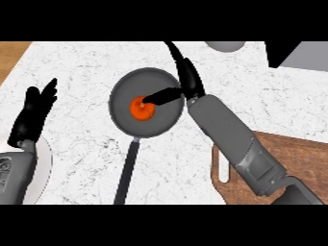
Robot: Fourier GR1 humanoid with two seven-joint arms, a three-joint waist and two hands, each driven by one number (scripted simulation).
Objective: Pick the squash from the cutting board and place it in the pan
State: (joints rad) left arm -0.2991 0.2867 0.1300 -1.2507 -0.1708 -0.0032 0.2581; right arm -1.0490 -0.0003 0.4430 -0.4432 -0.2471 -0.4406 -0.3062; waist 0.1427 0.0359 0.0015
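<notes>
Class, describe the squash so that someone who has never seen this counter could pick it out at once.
Start from the white marble counter and find the round grey pan with its long dark handle pointing toward the robot. The squash lies inside the pan, at the fingertips of the right hand. It is the only bright orange thing in view, among grey, black, white and brown.

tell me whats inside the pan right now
An orange squash lies inside the grey pan, near its middle. The right hand reaches over the pan, fingertips at the squash, covering part of the pan's right rim. The rest of the pan shows bare.
</notes>
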